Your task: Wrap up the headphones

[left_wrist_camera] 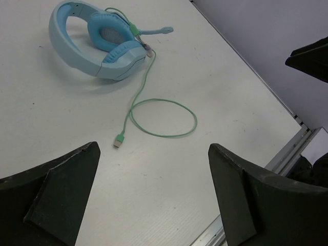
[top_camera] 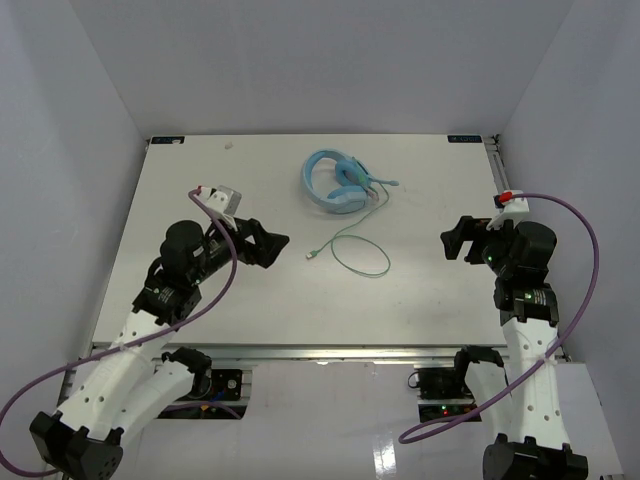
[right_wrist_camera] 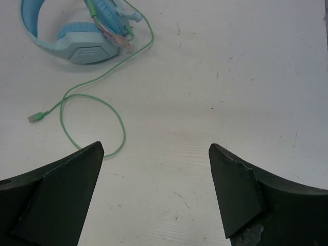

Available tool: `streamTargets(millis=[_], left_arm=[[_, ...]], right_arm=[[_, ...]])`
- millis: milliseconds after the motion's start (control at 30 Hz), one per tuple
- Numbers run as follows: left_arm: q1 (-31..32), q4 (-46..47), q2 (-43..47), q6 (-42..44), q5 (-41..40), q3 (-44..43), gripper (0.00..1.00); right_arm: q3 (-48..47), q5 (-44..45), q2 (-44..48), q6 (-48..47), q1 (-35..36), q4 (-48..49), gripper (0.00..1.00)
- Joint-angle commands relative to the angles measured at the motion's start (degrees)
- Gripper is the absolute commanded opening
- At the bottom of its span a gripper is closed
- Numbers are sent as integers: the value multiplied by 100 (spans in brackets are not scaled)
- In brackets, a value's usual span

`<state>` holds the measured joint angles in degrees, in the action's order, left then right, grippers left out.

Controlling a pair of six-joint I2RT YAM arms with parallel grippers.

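The light blue headphones (top_camera: 335, 183) lie flat at the table's far middle, with a short mic boom (top_camera: 386, 182) pointing right. Their thin pale green cable (top_camera: 362, 256) runs toward me in a loose loop and ends in a plug (top_camera: 311, 257). My left gripper (top_camera: 275, 243) is open and empty, hovering left of the plug. In the left wrist view (left_wrist_camera: 154, 148) the plug (left_wrist_camera: 119, 141) lies just ahead of it, with the headphones (left_wrist_camera: 77, 51) further off. My right gripper (top_camera: 452, 240) is open and empty, right of the loop. In the right wrist view (right_wrist_camera: 156, 146) the cable (right_wrist_camera: 92, 118) and headphones (right_wrist_camera: 82, 46) lie ahead on the left.
The white table (top_camera: 200, 300) is walled in by white panels at the back and sides. A metal rail (top_camera: 320, 350) runs along its near edge. Thick purple robot cables (top_camera: 215, 285) hang off both arms. The right gripper's fingers (left_wrist_camera: 310, 59) show in the left wrist view.
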<state>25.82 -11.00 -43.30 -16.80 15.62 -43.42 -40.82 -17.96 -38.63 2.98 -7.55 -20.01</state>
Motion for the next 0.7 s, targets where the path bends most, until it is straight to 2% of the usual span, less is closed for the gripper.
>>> streamTargets(millis=[0,100,200,333,433,667], left_arm=[[-7,78,-314,-25,-147,-97,98],[-7,-45,-727,-25,-385,-297,98],[-7,-210,-1706,-10,-520,-894,98],[-13,-327,-2929,168,-723,-1765,98],[-7,-590,-4184,442,-935,-2816,98],[66,-1270,-6507,978,-1789,-5072,98]], right_arm=[[-160,-239,113,-161,-33,339,90],[-182,-645,56,-611,-36,363,90],[-230,-1850,13,-1729,-36,79,90],[-217,-2615,85,-2037,-36,5,90],[-156,-2722,166,-2112,-36,80,90],[136,-2687,265,-2073,-33,241,90]])
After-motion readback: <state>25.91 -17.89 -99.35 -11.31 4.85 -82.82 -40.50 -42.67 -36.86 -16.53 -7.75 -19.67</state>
